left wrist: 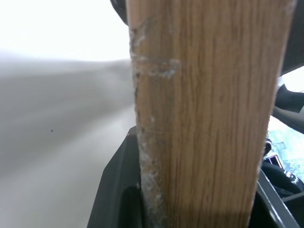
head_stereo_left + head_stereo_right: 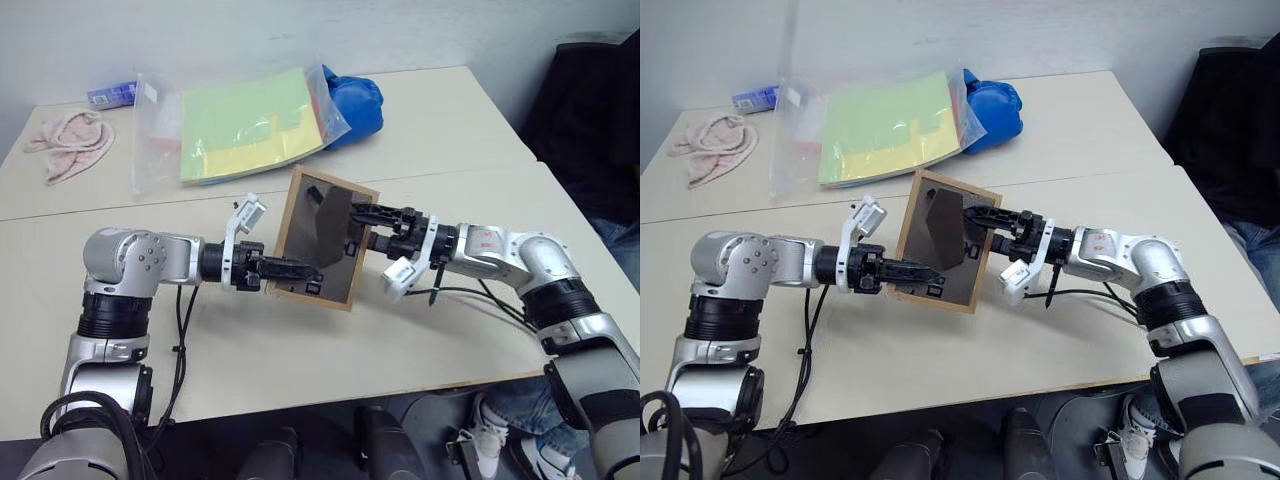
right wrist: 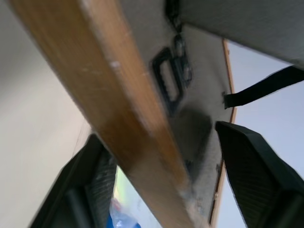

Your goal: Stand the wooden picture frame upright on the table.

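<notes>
The wooden picture frame (image 2: 318,255) is held tilted well above the table (image 2: 300,350), near its middle. Its dark grey back panel and fold-out stand (image 2: 328,212) face me, and the picture side is hidden. My left gripper (image 2: 300,272) is shut on the frame's lower left edge; in the left wrist view the light-wood edge (image 1: 204,118) runs up between its fingers. My right gripper (image 2: 362,226) reaches in from the right and straddles the frame's right edge. One finger (image 3: 90,180) lies by the front and the other finger (image 3: 256,161) stands off the back panel (image 3: 199,95).
At the back of the table lie a clear bag of green and yellow paper (image 2: 240,125), a blue object (image 2: 352,105), a pink cloth (image 2: 68,142) and a small blue packet (image 2: 112,95). A dark chair (image 2: 590,120) and a person's legs (image 2: 505,410) are at the right.
</notes>
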Robot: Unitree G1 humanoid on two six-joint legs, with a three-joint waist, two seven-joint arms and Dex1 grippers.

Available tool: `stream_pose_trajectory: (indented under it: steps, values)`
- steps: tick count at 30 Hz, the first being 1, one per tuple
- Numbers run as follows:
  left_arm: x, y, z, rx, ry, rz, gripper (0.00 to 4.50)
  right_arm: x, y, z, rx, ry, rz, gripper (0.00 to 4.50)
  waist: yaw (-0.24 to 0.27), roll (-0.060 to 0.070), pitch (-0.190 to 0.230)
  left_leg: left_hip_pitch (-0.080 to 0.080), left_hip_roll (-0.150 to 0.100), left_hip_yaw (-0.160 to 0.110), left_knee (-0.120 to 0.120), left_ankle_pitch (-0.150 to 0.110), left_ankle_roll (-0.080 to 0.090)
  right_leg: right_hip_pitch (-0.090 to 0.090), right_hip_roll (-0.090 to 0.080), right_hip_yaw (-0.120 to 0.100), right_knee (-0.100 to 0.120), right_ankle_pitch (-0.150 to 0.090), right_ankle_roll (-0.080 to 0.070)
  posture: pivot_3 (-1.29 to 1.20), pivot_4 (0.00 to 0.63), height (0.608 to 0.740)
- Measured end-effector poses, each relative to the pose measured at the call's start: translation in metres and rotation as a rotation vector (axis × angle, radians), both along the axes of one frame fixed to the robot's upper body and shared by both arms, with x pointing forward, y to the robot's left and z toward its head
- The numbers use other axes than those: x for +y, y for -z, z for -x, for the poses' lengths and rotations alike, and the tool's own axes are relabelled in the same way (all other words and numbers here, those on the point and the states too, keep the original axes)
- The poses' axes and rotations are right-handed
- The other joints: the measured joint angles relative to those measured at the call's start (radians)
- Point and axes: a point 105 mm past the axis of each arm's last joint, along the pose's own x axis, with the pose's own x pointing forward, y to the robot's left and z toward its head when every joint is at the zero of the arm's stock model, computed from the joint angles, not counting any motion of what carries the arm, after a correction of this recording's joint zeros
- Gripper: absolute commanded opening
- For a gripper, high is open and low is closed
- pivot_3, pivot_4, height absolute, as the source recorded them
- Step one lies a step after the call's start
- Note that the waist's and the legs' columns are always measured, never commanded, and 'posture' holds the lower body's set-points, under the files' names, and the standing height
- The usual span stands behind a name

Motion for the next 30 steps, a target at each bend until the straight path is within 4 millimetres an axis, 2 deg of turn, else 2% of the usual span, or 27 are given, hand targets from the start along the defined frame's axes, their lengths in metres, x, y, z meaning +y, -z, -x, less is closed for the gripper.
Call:
stream_pose_trajectory:
  steps: [1,5,8,10,13,15,17,19,20,22,24,26,27,30]
  values:
    - [0.001,-0.001,0.000,0.003,0.001,0.010,1.19,0.001,-0.002,0.000,-0.013,-0.009,-0.011,2.14,-0.002,0.000,0.000,0.000,0.000,0.000,0.000,0.000,0.000,0.000,0.000,0.000,0.000,0.000,0.000,0.00,0.150,0.740]
    - [0.005,-0.005,0.002,0.001,0.004,0.021,1.19,0.002,-0.004,0.002,-0.052,-0.043,-0.049,1.90,-0.009,0.000,0.000,0.000,0.000,-0.001,0.000,0.000,0.000,0.000,0.000,0.000,0.000,0.000,0.000,0.00,0.150,0.740]
    - [0.007,-0.004,0.004,-0.036,0.001,0.018,2.22,0.003,-0.003,0.004,-0.052,-0.064,-0.051,1.68,-0.015,0.000,0.000,0.001,0.000,0.000,0.000,0.000,0.000,0.000,0.000,0.001,0.000,0.000,0.000,0.00,0.150,0.740]
    - [0.011,-0.005,0.002,-0.080,-0.022,0.010,2.81,0.003,0.001,0.004,-0.039,-0.069,-0.029,1.32,-0.016,0.000,0.000,0.001,0.000,0.000,0.000,0.000,0.000,0.000,0.000,0.002,0.000,0.000,0.000,0.00,0.150,0.740]
    - [0.039,-0.014,-0.002,-0.167,-0.130,-0.038,3.75,0.004,0.002,0.005,-0.023,-0.083,-0.005,1.26,-0.023,0.000,0.000,0.002,0.000,0.000,-0.002,0.000,-0.001,-0.002,0.000,0.007,0.000,0.000,0.000,0.00,0.150,0.740]
    - [0.083,-0.031,0.010,-0.269,-0.251,-0.068,4.36,0.002,-0.004,0.005,-0.011,-0.094,-0.008,1.26,-0.047,-0.002,0.001,0.002,0.000,0.000,-0.005,-0.001,-0.001,-0.008,0.001,0.015,0.002,0.000,-0.001,0.00,0.150,0.740]
    - [0.109,-0.051,0.027,-0.402,-0.326,-0.105,4.50,-0.005,-0.006,0.002,0.032,-0.074,-0.017,1.26,-0.056,-0.003,0.001,0.002,0.000,0.000,-0.006,-0.001,-0.002,-0.010,0.003,0.019,0.002,0.000,-0.001,0.00,0.150,0.740]
    - [0.115,-0.060,0.042,-0.515,-0.336,-0.128,4.50,-0.010,-0.004,-0.001,0.123,-0.058,-0.051,1.26,-0.065,-0.003,0.001,0.003,0.000,0.001,-0.006,-0.001,-0.001,-0.009,0.003,0.019,-0.001,-0.001,-0.001,0.00,0.150,0.740]
    - [0.114,-0.058,0.052,-0.573,-0.322,-0.151,4.50,-0.009,0.000,-0.003,0.215,-0.047,-0.068,1.26,-0.068,-0.003,0.001,0.003,0.001,0.001,-0.006,-0.002,-0.001,-0.008,0.003,0.019,-0.004,0.000,-0.001,0.00,0.150,0.740]
    - [0.108,-0.044,0.065,-0.638,-0.298,-0.205,4.50,-0.005,0.011,-0.006,0.456,-0.003,-0.179,1.26,-0.076,-0.003,0.000,0.006,0.010,0.001,-0.003,-0.003,0.000,0.005,0.005,0.021,-0.009,0.001,-0.003,0.00,0.150,0.740]
    - [0.100,-0.029,0.071,-0.711,-0.289,-0.253,4.50,0.000,0.036,-0.007,0.928,0.024,-0.324,1.26,-0.066,-0.003,0.001,0.005,0.018,0.000,0.002,-0.012,-0.001,0.008,0.014,0.019,-0.012,0.002,-0.006,0.00,0.150,0.740]
    - [0.097,-0.023,0.069,-0.763,-0.302,-0.281,4.50,0.001,0.054,0.002,1.246,-0.006,-0.331,1.26,-0.047,-0.002,0.001,0.005,0.018,0.000,0.003,-0.013,-0.001,0.008,0.015,0.019,-0.012,0.003,-0.006,0.00,0.150,0.740]
    - [0.099,-0.021,0.064,-0.814,-0.337,-0.318,4.50,0.004,0.056,0.008,1.485,-0.067,-0.363,1.26,-0.034,-0.001,0.001,0.005,0.017,0.000,0.003,-0.013,-0.001,0.008,0.015,0.019,-0.014,0.004,-0.006,0.00,0.150,0.740]
    - [0.103,-0.021,0.057,-0.874,-0.378,-0.349,4.50,0.008,0.041,0.010,1.741,-0.170,-0.449,1.26,-0.013,-0.001,0.001,0.006,0.018,0.001,0.003,-0.014,-0.002,0.007,0.016,0.019,-0.014,0.004,-0.006,0.00,0.150,0.740]
